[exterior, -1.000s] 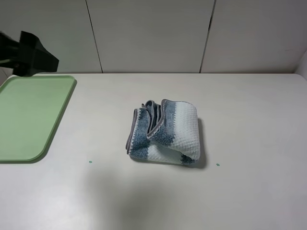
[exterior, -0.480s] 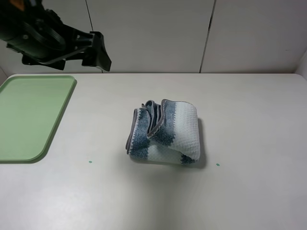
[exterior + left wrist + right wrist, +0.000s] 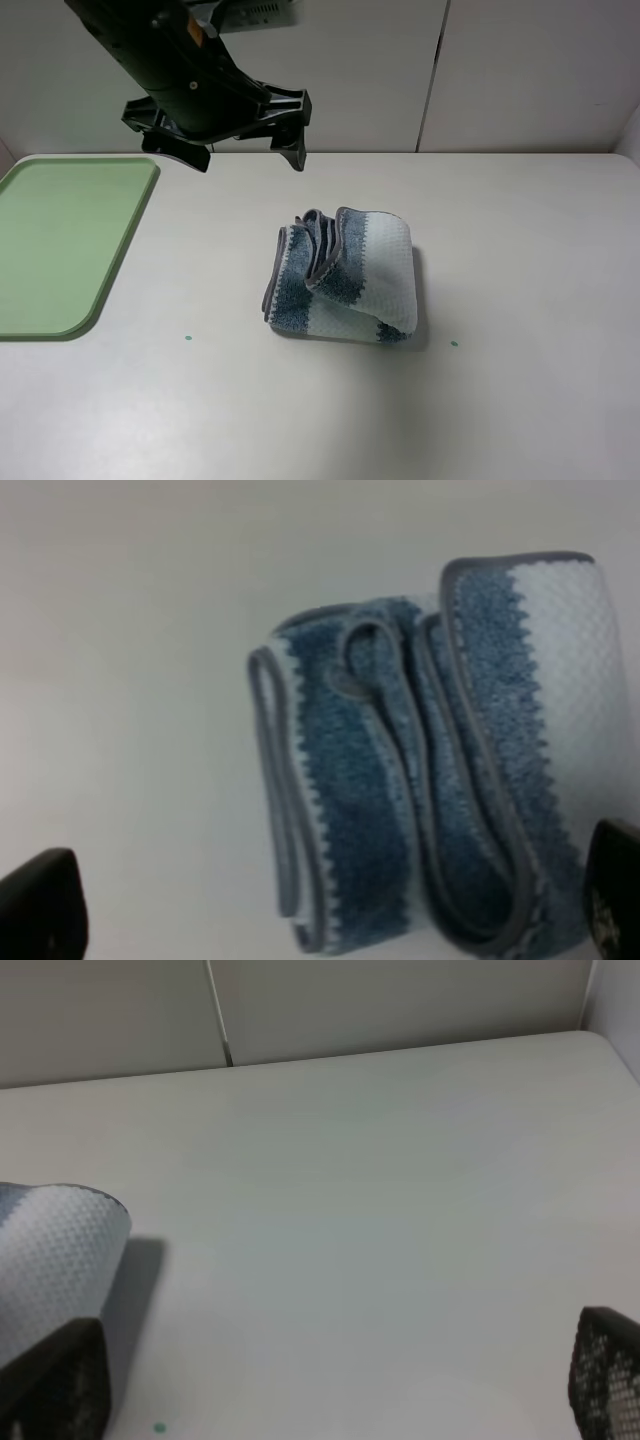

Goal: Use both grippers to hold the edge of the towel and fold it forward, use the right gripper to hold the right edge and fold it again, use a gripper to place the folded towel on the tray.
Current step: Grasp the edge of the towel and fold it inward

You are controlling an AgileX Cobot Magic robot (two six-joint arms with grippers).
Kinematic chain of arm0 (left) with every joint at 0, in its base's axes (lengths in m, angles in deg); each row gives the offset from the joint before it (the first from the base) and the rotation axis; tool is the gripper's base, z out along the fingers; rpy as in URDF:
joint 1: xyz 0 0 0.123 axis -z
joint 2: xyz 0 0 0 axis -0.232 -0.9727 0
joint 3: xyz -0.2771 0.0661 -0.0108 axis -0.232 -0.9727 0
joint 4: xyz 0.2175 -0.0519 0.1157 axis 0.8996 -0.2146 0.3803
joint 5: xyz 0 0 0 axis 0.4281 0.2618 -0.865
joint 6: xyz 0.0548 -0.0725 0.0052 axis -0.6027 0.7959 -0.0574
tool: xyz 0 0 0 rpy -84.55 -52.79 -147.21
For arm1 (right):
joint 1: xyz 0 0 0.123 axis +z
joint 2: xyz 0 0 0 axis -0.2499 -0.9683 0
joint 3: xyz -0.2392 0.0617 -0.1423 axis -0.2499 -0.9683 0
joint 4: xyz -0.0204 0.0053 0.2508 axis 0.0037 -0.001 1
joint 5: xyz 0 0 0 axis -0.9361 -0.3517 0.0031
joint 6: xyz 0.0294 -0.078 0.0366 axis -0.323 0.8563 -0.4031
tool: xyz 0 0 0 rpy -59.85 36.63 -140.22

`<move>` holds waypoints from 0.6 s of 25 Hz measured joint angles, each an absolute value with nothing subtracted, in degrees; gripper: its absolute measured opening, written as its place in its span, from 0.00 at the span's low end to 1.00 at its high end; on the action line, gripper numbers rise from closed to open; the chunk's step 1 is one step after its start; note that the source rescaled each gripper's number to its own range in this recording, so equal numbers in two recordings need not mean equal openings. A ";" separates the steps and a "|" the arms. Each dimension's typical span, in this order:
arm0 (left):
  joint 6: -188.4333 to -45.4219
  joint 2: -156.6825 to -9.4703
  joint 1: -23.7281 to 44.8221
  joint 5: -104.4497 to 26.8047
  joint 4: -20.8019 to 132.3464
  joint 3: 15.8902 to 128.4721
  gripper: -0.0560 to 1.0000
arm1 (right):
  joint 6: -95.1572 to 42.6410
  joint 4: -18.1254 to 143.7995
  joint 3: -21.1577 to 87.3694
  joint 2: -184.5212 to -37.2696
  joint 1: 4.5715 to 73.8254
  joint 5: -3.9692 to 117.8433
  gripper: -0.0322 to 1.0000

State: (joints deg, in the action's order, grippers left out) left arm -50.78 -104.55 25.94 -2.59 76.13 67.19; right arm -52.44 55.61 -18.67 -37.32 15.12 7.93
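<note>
While towel [image 3: 342,275] lies folded — left claw [image 3: 240,155] open above

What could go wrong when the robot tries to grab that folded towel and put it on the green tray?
The towel is loosely folded, with layered edges showing on one side. If the open left gripper pinches only the top layers, the bundle may unfold when lifted. The tray lies well to the left, so a loose end could drag over the table on the way. A weak pinch might also let the towel drop short of the tray.
</note>
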 joint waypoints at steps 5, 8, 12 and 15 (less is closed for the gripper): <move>-50.46 -109.31 26.04 -2.85 72.18 69.19 1.00 | -52.44 55.61 -18.67 -37.32 15.12 7.93 1.00; -50.40 -112.15 26.04 -3.32 70.31 70.08 1.00 | -52.44 55.67 -18.67 -37.32 15.12 7.93 1.00; -50.33 -115.80 26.04 -4.61 68.53 70.63 1.00 | -52.44 55.67 -18.67 -37.32 15.12 7.93 1.00; -50.18 -118.04 26.04 -6.28 67.35 70.69 1.00 | -52.44 55.67 -18.67 -37.32 15.12 7.93 1.00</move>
